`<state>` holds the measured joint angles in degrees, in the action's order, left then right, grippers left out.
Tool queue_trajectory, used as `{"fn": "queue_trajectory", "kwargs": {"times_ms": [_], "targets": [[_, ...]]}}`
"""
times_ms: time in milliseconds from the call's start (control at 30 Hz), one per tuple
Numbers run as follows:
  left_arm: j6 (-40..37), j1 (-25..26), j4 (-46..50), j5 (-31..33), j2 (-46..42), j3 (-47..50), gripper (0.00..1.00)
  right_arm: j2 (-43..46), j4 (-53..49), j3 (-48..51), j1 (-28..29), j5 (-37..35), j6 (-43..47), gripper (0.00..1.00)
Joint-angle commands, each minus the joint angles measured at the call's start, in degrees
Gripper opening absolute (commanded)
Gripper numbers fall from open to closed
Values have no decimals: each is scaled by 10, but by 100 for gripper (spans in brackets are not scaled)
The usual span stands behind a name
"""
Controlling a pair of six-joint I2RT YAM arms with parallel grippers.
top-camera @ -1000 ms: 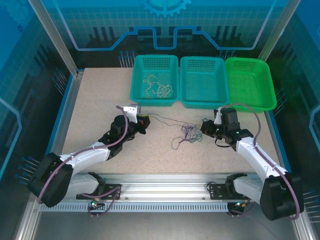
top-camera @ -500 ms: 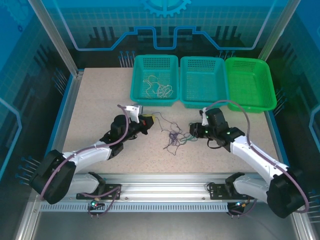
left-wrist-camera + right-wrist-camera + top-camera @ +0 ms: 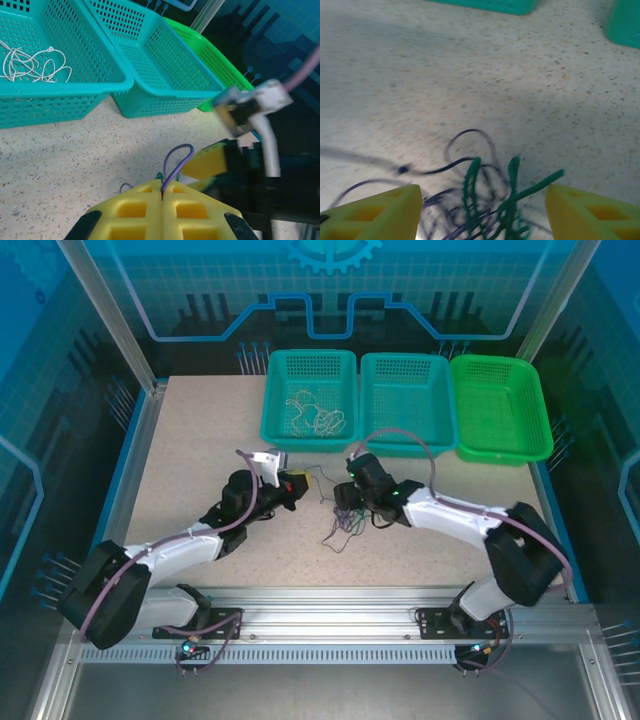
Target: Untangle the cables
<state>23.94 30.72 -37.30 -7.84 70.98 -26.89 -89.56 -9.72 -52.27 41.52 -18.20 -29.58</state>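
Left gripper (image 3: pixel 162 194): yellow pads pressed together, clamped on a purple cable (image 3: pixel 177 161) that rises from the seam between them in a small loop; the right arm's yellow finger lies just beyond.

Right gripper (image 3: pixel 481 196): pads spread wide apart, grasping nothing; green cable (image 3: pixel 511 172), just let go, is still in the air between the two pads, above the dark purple strands.

Top view: the two grippers sit close together near the middle of the table (image 3: pixel 190 440); the clump of cables (image 3: pixel 343 526) lies on the surface just in front of the right gripper, loose ends trailing toward the near edge.

Beyond, along the far edge: left teal basket (image 3: pixel 268 400) with pale cables (image 3: pixel 316 417) curled inside; middle teal basket (image 3: pixel 405 446); green basket (image 3: pixel 500 453).
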Motion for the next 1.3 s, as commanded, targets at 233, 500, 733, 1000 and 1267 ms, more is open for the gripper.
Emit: {"fn": "queue_trajectory", "kwargs": {"times_ms": [233,500,733,1000,1267], "targets": [[-35,-19,108,205,-268,75,0,-36,-50,45,-50,-100,-99,65],[18,-66,315,333,-359,68,0,58,-42,137,-149,-87,-103,63],[67,-99,345,321,-357,81,0,174,-6,206,-238,-45,-97,62],[37,-101,220,187,-280,81,0,233,112,219,-182,213,69,68],[21,-101,215,150,-262,60,0,306,114,183,-92,236,170,85]]}}
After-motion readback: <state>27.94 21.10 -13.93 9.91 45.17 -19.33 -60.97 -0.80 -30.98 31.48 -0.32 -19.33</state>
